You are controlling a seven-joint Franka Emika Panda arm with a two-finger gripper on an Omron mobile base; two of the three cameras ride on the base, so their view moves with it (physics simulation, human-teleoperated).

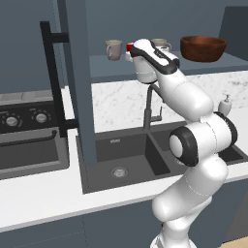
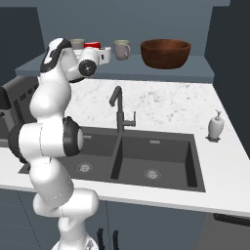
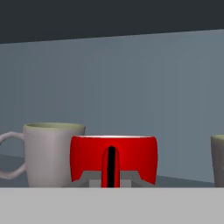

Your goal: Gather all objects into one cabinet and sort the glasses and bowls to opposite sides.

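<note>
My claw (image 3: 111,177) is up at the cabinet (image 1: 77,72) shelf, jaws pinched tight on the handle of the red cup (image 3: 113,159). Hand view: the cup is dead ahead of the claw, upright, its handle a thin dark-centred strip caught between the fingertips (image 3: 89,178). Whether the cup's base is resting on the shelf or is just off it, can't tell.

One beige mug (image 3: 52,153) stands just beside the cup, left of the claw in the hand view, handle pointing away from the cup. Touching or a hair apart, can't tell. Second beige mug (image 3: 218,159) is off to the claw's right, clearly apart from the cup, mostly cut by the frame edge.

Right base view: the wooden bowl (image 2: 165,52) is further right along the same shelf, beyond the second mug, well apart from the claw.

Cabinet door (image 1: 75,68) is swung open, to the claw's left in the left base view, black bar handle (image 1: 53,82) facing out.

Below the claw: sink (image 2: 146,158) and faucet (image 2: 118,110) in the white worktop (image 2: 166,105). Soap dispenser (image 2: 216,125) is at the far right of the worktop.
</note>
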